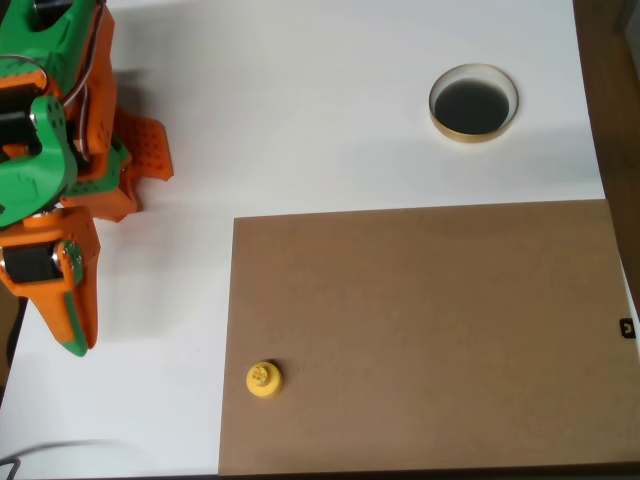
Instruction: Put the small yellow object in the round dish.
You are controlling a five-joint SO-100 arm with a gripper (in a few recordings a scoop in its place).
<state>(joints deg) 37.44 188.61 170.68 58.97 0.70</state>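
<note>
overhead view. the orange and green arm (55, 170), rising closest to the lens, occupies the left edge of the picture, standing over the white table (300, 120). its gripper (75, 330) points toward the near edge of the picture, ending in an orange finger with a green tip; the fingers lie pressed together with no visible gap, and nothing is held between them. an orange bracket of the arm's base (145, 150) juts to the right from the arm, resting on the white surface.

a rectangular brown board (430, 340) lies flat on the table, covering the near right part of the scene; its far edge runs level across the picture and its left edge runs straight down toward the near edge. the small yellow object (263, 379) sits on this board, just inside the left edge and close to the near left corner, upright with its round disc base down and its narrower knob facing the camera. it is right of the gripper tip and apart from it, with a strip of white table between them.

the round dish (474, 103) stands on the white table in the far right part of the scene, beyond the far edge of the board and not touching it. its pale tan rim encircles a dark, blackish inside. the dish and the yellow piece are well apart, at diagonally opposite ends of the scene. a small black tag (627, 328) shows at the right edge of the board.
</note>
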